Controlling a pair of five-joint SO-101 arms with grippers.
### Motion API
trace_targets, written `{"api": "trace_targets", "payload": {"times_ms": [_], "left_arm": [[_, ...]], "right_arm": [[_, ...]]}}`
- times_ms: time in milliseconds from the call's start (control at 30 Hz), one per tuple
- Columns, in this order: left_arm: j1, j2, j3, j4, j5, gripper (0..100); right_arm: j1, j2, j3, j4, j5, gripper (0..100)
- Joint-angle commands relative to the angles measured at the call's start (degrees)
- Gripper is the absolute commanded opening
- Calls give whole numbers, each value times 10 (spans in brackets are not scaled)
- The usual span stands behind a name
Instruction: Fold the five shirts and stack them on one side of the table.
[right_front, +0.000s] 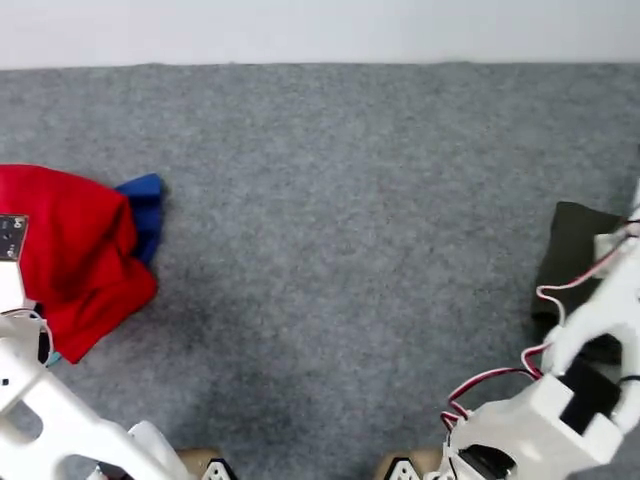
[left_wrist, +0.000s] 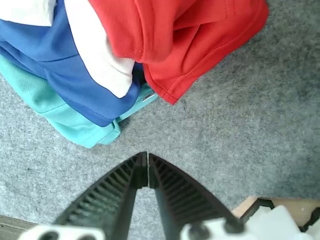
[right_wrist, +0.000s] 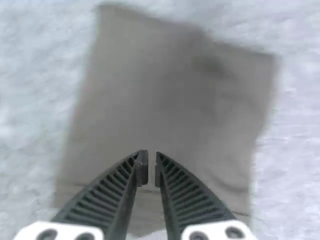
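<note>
A crumpled pile of shirts lies at the table's left side. A red shirt (right_front: 70, 250) is on top, with a blue shirt (right_front: 145, 205) poking out behind it. In the left wrist view the pile shows the red shirt (left_wrist: 190, 40), a white shirt (left_wrist: 95, 50), the blue shirt (left_wrist: 50, 60) and a teal shirt (left_wrist: 65, 115) underneath. My left gripper (left_wrist: 147, 156) is shut and empty, just short of the pile's edge. At the right edge lies a folded dark shirt (right_front: 575, 250). My right gripper (right_wrist: 151, 157) hangs over that dark shirt (right_wrist: 175, 90), fingers all but closed on nothing.
Grey felt (right_front: 350, 200) covers the whole table, with a pale wall along the far edge. The white left arm (right_front: 60, 420) stands at the front left. Over the front right corner is the right arm (right_front: 560, 410) with its red and white cables.
</note>
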Motion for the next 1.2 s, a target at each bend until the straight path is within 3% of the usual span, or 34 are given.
{"api": "trace_targets", "payload": {"times_ms": [0,400,1033,1167], "left_arm": [[-2,-14,-3,12,-2,16],[-2,-14,-3,20,0,16],[0,-15,-7,28,1,19],[14,-10,-39,23,-1,90]], "right_arm": [[-30,5,16,11,-7,11],[-40,100,37,73,-6,9],[-57,-233,28,366,-7,9],[-56,-263,69,393,-12,9]]}}
